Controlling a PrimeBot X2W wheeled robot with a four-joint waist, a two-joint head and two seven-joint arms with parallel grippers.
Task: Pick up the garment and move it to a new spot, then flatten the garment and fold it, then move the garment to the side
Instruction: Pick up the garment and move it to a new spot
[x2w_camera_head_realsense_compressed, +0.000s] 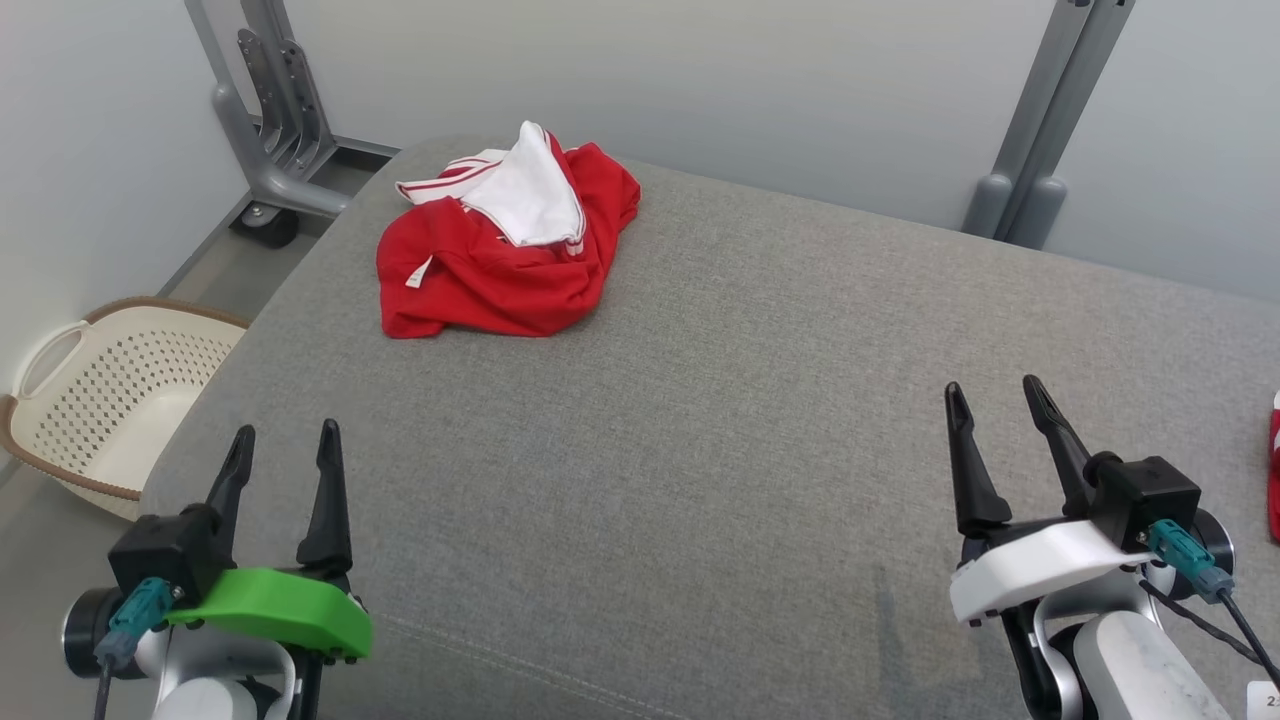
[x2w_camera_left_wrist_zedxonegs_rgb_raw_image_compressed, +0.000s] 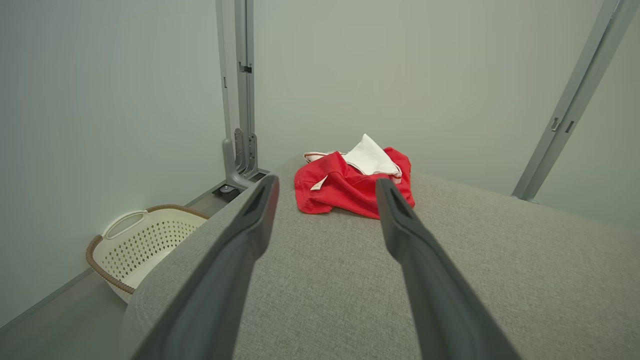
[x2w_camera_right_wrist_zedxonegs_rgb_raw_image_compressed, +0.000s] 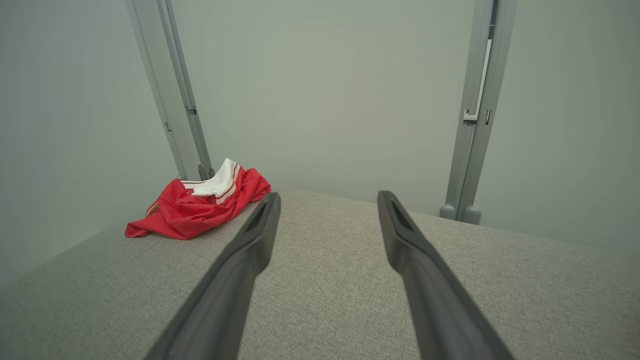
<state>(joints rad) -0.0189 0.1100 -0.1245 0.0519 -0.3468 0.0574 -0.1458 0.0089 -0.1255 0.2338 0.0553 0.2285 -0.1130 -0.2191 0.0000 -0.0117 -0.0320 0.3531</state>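
Note:
A crumpled red and white garment (x2w_camera_head_realsense_compressed: 505, 240) lies in a heap at the far left of the grey padded surface (x2w_camera_head_realsense_compressed: 720, 400). My left gripper (x2w_camera_head_realsense_compressed: 285, 447) hovers open at the near left edge, well short of the garment, nothing between its fingers. At the near right my right gripper (x2w_camera_head_realsense_compressed: 995, 403) also stands open and empty. Along the left wrist view the garment (x2w_camera_left_wrist_zedxonegs_rgb_raw_image_compressed: 345, 187) sits beyond the spread gripper (x2w_camera_left_wrist_zedxonegs_rgb_raw_image_compressed: 325, 187). The right wrist view has the garment (x2w_camera_right_wrist_zedxonegs_rgb_raw_image_compressed: 200, 207) far off to the left of that gripper (x2w_camera_right_wrist_zedxonegs_rgb_raw_image_compressed: 327, 200).
A cream perforated laundry basket (x2w_camera_head_realsense_compressed: 110, 400) stands on the floor left of the surface. Grey metal frame posts (x2w_camera_head_realsense_compressed: 270, 120) rise behind it at the back left, and another post (x2w_camera_head_realsense_compressed: 1050, 130) at the back right. A red item (x2w_camera_head_realsense_compressed: 1274, 480) pokes in at the right edge.

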